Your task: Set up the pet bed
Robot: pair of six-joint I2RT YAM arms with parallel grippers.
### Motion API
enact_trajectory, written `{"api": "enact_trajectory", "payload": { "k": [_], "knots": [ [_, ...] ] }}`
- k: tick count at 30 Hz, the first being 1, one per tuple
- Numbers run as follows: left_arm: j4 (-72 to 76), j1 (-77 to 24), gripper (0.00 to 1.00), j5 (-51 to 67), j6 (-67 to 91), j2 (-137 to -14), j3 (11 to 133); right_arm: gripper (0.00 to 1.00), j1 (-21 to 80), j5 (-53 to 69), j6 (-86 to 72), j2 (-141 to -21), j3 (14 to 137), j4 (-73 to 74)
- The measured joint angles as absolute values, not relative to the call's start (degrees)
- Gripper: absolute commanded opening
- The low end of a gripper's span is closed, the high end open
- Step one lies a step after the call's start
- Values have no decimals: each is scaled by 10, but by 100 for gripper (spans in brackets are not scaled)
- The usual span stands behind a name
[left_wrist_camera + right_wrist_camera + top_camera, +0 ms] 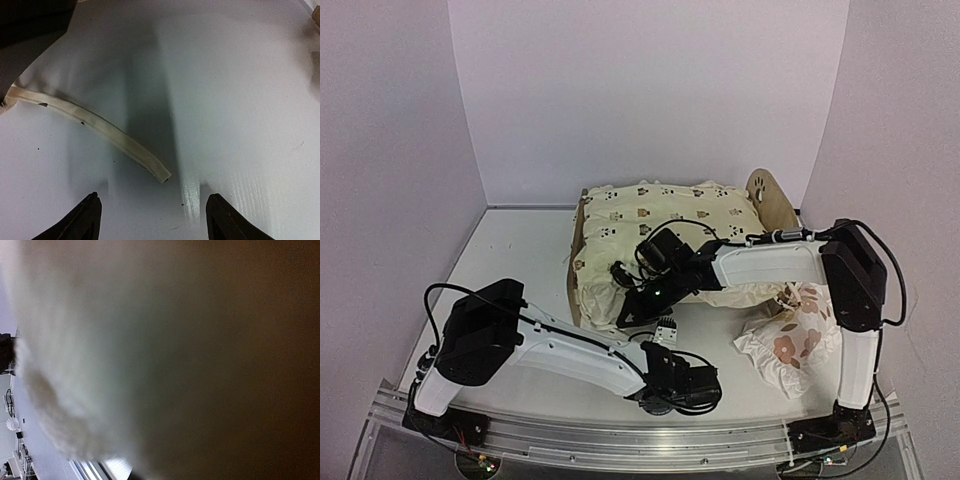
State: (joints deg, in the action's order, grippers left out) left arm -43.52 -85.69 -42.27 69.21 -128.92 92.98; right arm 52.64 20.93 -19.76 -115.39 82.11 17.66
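Presently seating cushion (660, 215) in pet bed (770, 200).
Pressing edge with closed right pincer (635, 310); left pincer (153, 200) apart, empty, near tie string (100, 125).

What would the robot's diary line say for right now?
left pincer: open near tie string | right pincer: shut at cushion edge | cushion: draped over pet bed | pillow: on table

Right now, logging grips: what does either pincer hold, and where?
Left pincer holds nothing; right pincer seems clamped on the cushion's near edge.
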Motion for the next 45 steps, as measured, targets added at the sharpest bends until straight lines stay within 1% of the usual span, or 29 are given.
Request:
{"api": "enact_trajectory", "payload": {
  "k": [4,12,19,25,32,39,41,42,45],
  "knots": [
    [-436,-855,70,-425,690,-1296,940,0,526,216,-200,-1154,824,177],
    [-456,-847,68,-442,711,-1315,953,0,526,228,-205,-1154,826,177],
    [-456,-847,65,-474,729,-1327,954,0,526,237,-209,-1163,833,176],
    [-459,-846,58,-502,751,-1345,956,0,526,242,-209,-1163,833,176],
    [-467,-845,40,-523,772,-1353,956,0,526,244,-211,-1168,838,174],
    [-476,-846,14,-526,786,-1354,955,0,526,247,-211,-1170,839,170],
    [-479,-846,3,-527,790,-1354,955,0,526,247,-211,-1170,839,167],
    [-481,-846,1,-527,793,-1354,955,0,526,248,-211,-1171,839,166],
    [-488,-846,0,-529,797,-1354,952,0,526,248,-211,-1171,839,163]
  ]
}}
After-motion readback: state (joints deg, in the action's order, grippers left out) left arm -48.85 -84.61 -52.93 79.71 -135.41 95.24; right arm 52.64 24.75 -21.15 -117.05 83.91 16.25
